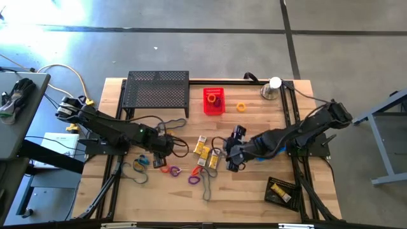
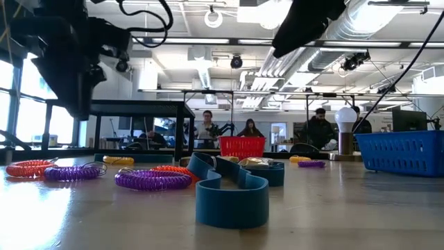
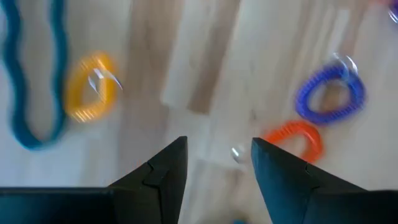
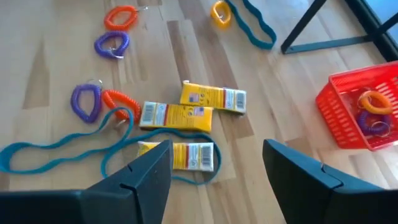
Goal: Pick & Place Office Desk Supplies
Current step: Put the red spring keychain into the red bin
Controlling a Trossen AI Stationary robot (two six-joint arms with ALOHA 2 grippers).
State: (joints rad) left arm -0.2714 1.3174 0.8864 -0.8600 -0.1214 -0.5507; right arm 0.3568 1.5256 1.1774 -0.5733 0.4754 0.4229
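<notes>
Three yellow-and-white boxes (image 4: 176, 116) lie flat mid-table, with small coiled loops around them: orange (image 4: 118, 102), purple (image 4: 85, 101), yellow (image 3: 90, 87). Thin teal bands (image 4: 68, 146) snake across the wood. A red basket (image 1: 213, 100) at the far middle holds a few loops, and a yellow loop (image 1: 241, 106) lies beside it. My left gripper (image 3: 217, 146) hovers open over bare wood, near an orange loop (image 3: 295, 137) and a blue-purple one (image 3: 329, 93). My right gripper (image 4: 217, 149) hangs open above the boxes, to their right (image 1: 230, 156).
A black mesh shelf (image 1: 158, 92) stands at the far left. A silver dome with a white ball (image 1: 272, 88) sits at the far right corner. A dark bin (image 1: 283, 191) with a yellow box in it rests near the front right.
</notes>
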